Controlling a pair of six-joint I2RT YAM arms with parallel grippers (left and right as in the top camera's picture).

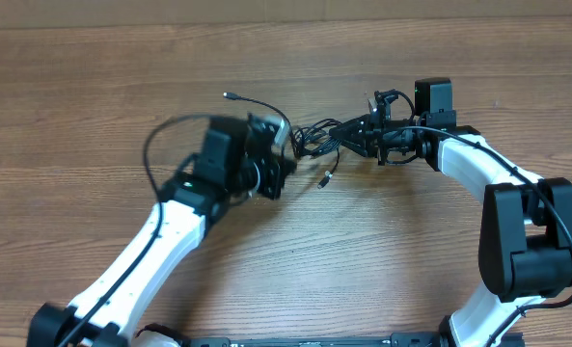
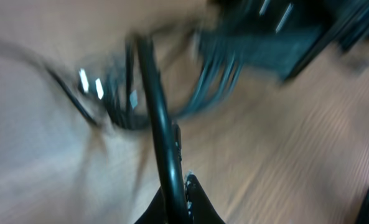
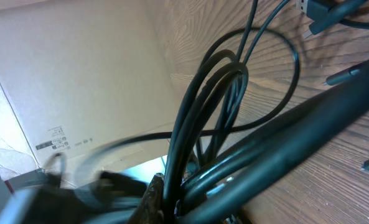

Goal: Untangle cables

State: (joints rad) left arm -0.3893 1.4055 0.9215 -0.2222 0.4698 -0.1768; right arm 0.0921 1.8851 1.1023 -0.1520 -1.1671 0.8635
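**Both grippers pinched on the knot, one at each side**

Overhead. Pale wooden table, two white-and-black arms. The bunch of thin black flexible cables lies between them, a little above the middle of the table. The left gripper is at the bunch's left edge and the right gripper at its right edge, both touching it. The opposed holds look set to draw the tangle apart; that is my judgement. Count: one bunch and at least three free ends. One small plug sits on a cord arcing up and left, and another plug lies just below the bunch.

Left wrist. Heavily blurred. The left gripper has its jaws drawn together, and one black cord rises from between them. That suggests it holds a single strand, probably to separate it. Two silver plug tips glint beside a dark loop; a third is doubtful.

Right wrist. The right gripper is closed on a sheaf of cords, serving as the anchor side. About four strands run side by side. How many separate cables they make I cannot tell. One large loop lies on the wood, with at least one plug end at the upper right. A beige cardboard panel stands behind.
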